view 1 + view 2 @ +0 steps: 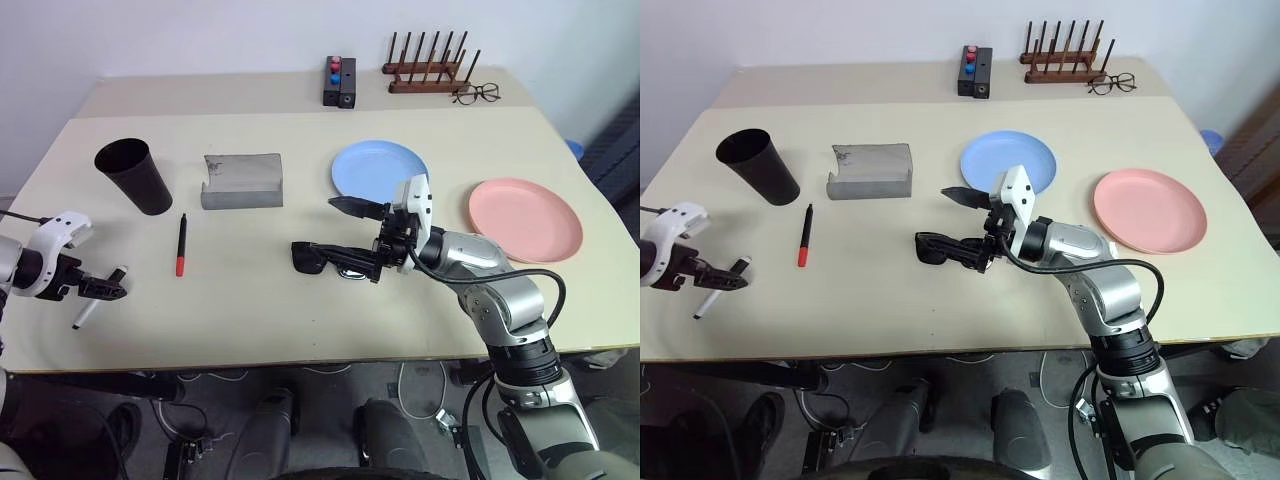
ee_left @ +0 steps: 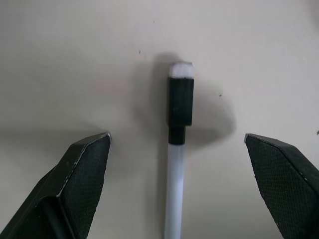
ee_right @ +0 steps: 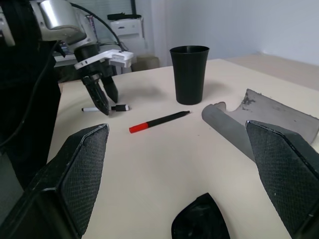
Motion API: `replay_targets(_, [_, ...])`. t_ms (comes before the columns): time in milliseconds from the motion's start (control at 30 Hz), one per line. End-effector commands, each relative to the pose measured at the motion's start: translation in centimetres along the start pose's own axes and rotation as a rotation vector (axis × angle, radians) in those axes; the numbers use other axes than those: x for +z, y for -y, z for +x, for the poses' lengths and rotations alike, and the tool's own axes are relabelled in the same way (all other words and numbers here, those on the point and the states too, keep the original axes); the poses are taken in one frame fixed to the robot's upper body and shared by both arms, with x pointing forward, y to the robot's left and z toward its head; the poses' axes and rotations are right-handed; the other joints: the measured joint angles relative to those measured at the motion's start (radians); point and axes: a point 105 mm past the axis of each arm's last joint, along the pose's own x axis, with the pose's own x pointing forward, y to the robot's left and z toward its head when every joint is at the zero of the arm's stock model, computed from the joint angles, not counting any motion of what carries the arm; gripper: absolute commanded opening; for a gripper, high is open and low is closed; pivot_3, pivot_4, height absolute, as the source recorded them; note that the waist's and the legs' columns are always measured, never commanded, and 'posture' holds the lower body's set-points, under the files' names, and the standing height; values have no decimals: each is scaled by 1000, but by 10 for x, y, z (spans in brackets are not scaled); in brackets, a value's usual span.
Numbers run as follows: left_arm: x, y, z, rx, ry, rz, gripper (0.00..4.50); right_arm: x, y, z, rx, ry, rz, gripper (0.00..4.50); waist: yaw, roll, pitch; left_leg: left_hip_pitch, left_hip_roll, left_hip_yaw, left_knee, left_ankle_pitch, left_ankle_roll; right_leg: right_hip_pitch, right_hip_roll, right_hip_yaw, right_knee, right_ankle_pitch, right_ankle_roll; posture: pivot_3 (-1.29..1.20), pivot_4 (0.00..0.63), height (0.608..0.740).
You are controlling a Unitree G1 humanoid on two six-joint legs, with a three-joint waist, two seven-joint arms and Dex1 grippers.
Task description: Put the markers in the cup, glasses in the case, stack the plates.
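Altogether: two markers [image 1: 181,244] [image 1: 95,305], two plates [image 1: 378,168] [image 1: 525,219], one cup [image 1: 135,176].

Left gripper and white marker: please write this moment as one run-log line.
left gripper: open, above white-barrelled black-capped marker lying on beige table | right gripper: open, over black sunglasses | markers: outside cup

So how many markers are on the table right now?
2. The red-ended marker lies right of the cup. The white-bodied marker lies near the table's front left edge, under the open left gripper. None appear hidden.
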Motion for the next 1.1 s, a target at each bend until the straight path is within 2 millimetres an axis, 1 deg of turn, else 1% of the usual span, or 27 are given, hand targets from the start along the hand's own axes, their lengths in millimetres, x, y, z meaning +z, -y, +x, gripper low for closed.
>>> replay_targets(33, [10,2,7,-9,-12,40,4467,9,-3,3,6,26,-48,4500,5,0,0,0,0,0,0,0,0,0,0,0,0,0,0,0,150,737])
replay_targets(233, [22,8,15,-45,-26,68,4467,10,-2,3,-1,26,-56,4500,4,0,0,0,-1,-1,1,0,0,1,0,-1,0,0,0,0,150,737])
replay_targets(267, [19,10,16,-63,-46,79,4237,9,-2,2,-3,24,-58,4500,4,0,0,0,-1,-1,1,0,0,1,0,-1,0,0,0,0,150,737])
replay_targets(333, [15,13,17,-86,-73,82,3684,9,-1,1,-6,21,-63,4500,1,0,0,0,-1,0,1,0,0,1,0,-1,0,0,0,0,150,737])
replay_targets(467, [10,12,21,-83,-96,89,1791,8,-1,0,-11,19,-65,4500,-3,0,0,0,-1,0,0,0,0,1,0,-1,0,0,0,0,150,737])
replay_targets(567, [10,12,21,-84,-88,95,155,7,-1,1,-10,18,-66,4500,-4,0,0,0,-1,0,0,0,0,1,0,-1,0,0,0,0,150,737])
replay_targets(600, [12,12,19,-84,-76,92,34,7,-1,1,-10,18,-66,4500,-4,0,0,0,-1,0,0,0,0,1,0,-1,0,0,0,0,150,737])
replay_targets(667, [15,12,13,-88,-50,102,34,7,-1,1,-9,18,-66,4500,-4,0,0,0,-1,0,0,0,0,1,0,-1,0,0,0,0,150,737])
replay_targets(733, [30,24,-2,-157,44,145,34,7,0,0,-7,15,-71,4500,-6,0,0,0,-1,0,0,0,0,1,0,-1,0,0,0,0,150,737])
replay_targets(767, [41,30,-10,-183,110,166,34,7,1,-1,-7,14,-72,4500,-6,0,0,0,-1,0,0,0,0,1,0,-1,0,0,0,0,150,737])
replay_targets(867, [62,45,-29,-208,254,229,34,7,2,-3,-5,10,-73,4500,-3,-4,1,-3,0,-3,1,0,0,0,0,-2,0,0,0,0,150,737])
replay_targets(933, [87,53,-44,-188,437,273,34,9,4,-4,-7,17,-74,4500,-5,-4,2,-3,0,-3,1,0,0,0,-1,-1,-1,0,0,0,150,737])
replay_targets(1000, [110,55,-58,-123,634,329,34,12,8,-5,-17,31,-71,4500,-5,-4,2,-3,0,-3,1,0,0,-1,-1,-1,-1,0,0,0,150,737])
replay_targets(1100, [131,51,-73,-28,841,354,34,14,11,-5,-25,36,-75,4500,-7,-4,2,-3,0,-2,1,0,0,0,-1,-1,-1,0,0,0,150,737])
